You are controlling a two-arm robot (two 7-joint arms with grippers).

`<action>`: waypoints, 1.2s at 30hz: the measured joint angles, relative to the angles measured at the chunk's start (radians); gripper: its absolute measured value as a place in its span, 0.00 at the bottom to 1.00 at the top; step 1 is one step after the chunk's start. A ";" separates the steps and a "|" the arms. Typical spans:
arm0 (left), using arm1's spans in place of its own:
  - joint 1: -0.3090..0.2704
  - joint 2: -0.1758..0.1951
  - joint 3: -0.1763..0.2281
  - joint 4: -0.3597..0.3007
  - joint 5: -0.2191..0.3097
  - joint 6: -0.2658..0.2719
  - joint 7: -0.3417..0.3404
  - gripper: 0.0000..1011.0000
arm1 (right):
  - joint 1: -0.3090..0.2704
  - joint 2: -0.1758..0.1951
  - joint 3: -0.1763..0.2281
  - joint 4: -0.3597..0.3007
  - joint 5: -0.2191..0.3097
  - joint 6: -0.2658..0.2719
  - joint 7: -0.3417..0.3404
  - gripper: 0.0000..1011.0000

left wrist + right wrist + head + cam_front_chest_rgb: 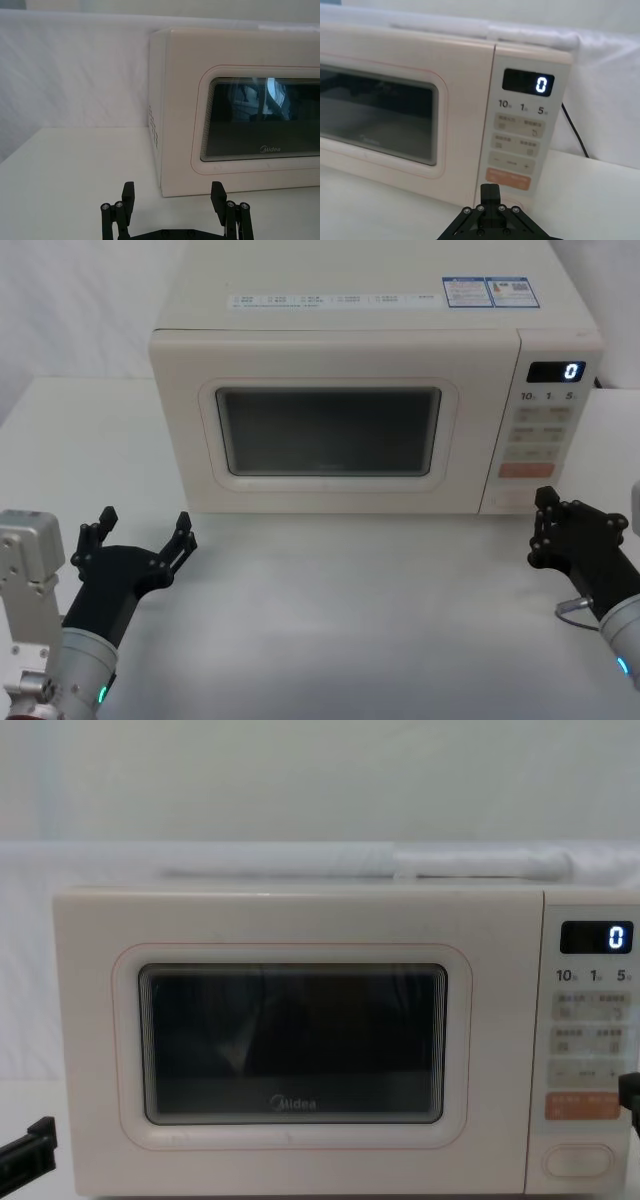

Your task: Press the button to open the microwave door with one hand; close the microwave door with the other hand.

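The cream microwave (370, 330) stands at the back of the table with its door (330, 430) closed. The door's dark window and Midea logo face me in the chest view (292, 1045). The oval button (578, 1160) sits at the bottom of the control panel, under the orange key. My right gripper (546, 512) is shut and hovers just in front of the panel's lower end. In the right wrist view its tips (490, 192) point at the button (518, 207), a short gap away. My left gripper (142, 530) is open, low before the door's left corner (173, 195).
The display (556, 371) reads 0. A black power cord (572, 132) runs down behind the microwave's right side. White table surface (340, 600) spreads between the two arms, and a white cloth backdrop hangs behind.
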 joint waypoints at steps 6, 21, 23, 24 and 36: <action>0.000 0.000 0.000 0.000 0.000 0.000 0.000 0.99 | 0.039 0.006 0.021 0.031 -0.004 0.039 0.037 0.00; 0.000 0.000 0.000 0.000 0.000 0.000 0.000 0.99 | 0.108 -0.005 0.039 0.114 0.021 0.084 0.103 0.00; 0.000 0.000 0.000 0.000 0.000 0.000 0.000 0.99 | 0.111 -0.006 0.038 0.120 0.021 0.088 0.104 0.00; 0.000 0.000 0.000 0.000 0.000 0.000 0.000 0.99 | 0.114 -0.007 0.036 0.124 0.021 0.091 0.106 0.00; 0.000 0.000 0.000 0.000 0.000 0.000 0.000 0.99 | 0.135 -0.012 0.009 0.160 0.008 0.118 0.116 0.00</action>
